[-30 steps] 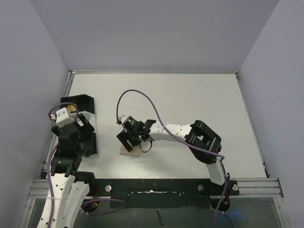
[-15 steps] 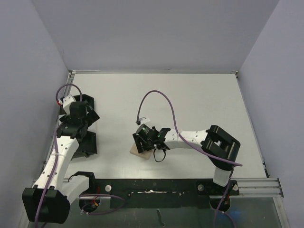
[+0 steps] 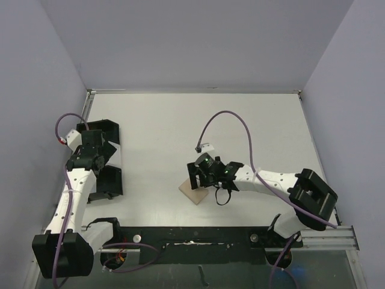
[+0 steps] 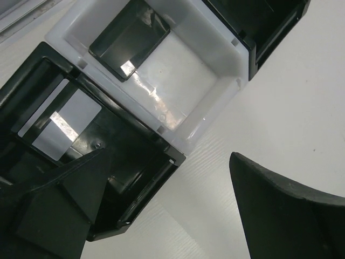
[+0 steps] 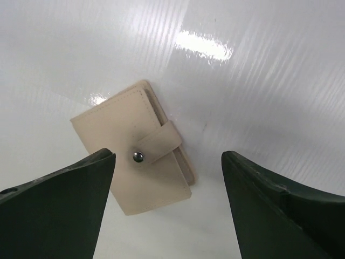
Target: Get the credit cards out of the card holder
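Observation:
The card holder (image 3: 195, 194) (image 5: 129, 162) is a tan square wallet lying flat on the white table. Its strap is snapped shut over a round metal dot, so any credit cards inside it are hidden. My right gripper (image 3: 198, 181) (image 5: 168, 156) hangs just above it, open, with nothing between the fingers. The left fingertip (image 5: 81, 183) covers part of the holder's left edge. My left gripper (image 3: 100, 158) (image 4: 168, 156) is open and empty over the black tray (image 3: 107, 127) (image 4: 161, 156). One dark card (image 4: 129, 43) lies in the tray's white compartment and a pale card (image 4: 59, 127) in a black one.
The tray stands along the table's left edge, close to the left wall (image 3: 36, 120). A purple cable (image 3: 231, 117) loops above the right arm. The black rail (image 3: 192, 235) with the arm bases runs along the near edge.
The right arm has swung to the right and the card holder has shifted right with it. The left arm has lowered over the tray.

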Controlling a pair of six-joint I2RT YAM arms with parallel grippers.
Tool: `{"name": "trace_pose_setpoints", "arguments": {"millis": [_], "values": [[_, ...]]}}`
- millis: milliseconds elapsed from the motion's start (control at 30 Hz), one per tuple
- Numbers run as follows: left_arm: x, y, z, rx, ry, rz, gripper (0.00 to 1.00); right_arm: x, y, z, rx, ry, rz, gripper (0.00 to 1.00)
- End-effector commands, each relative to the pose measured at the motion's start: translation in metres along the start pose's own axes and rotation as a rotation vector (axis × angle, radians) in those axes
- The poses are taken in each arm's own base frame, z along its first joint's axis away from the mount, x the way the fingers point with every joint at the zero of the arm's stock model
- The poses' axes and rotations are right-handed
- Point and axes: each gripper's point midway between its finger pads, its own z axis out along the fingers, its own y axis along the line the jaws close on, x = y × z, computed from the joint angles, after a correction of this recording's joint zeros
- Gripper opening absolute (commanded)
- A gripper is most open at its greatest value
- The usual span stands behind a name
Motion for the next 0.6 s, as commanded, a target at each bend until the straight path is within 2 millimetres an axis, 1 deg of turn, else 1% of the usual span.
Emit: {"name": "trace_pose_setpoints", "arguments": {"millis": [0,67,133,233,367,500,567], "values": [[-0.018,0.009,-0.003,-0.036,-0.052,-0.091,0.94,-0.055,0.024,-0.026,-0.232,-0.158,0.001,0.82],[-0.022,0.012,-0.003,-0.052,-0.052,-0.117,0.93,-0.067,0.020,-0.034,-0.224,-0.195,-0.018,0.82],[-0.025,0.016,-0.002,-0.073,-0.057,-0.145,0.92,-0.075,0.012,-0.039,-0.173,-0.215,-0.028,0.84],[-0.022,0.022,0.005,-0.106,-0.043,-0.202,0.88,-0.086,-0.001,-0.044,-0.097,-0.228,-0.036,0.87],[-0.015,0.028,0.016,-0.151,-0.010,-0.230,0.83,-0.092,-0.006,-0.051,-0.073,-0.241,-0.039,0.88],[-0.008,0.029,0.028,-0.183,0.021,-0.255,0.78,-0.090,-0.010,-0.055,-0.069,-0.243,-0.036,0.89],[-0.007,0.025,0.035,-0.178,0.039,-0.263,0.76,-0.088,-0.013,-0.055,-0.061,-0.237,-0.031,0.89]]}}
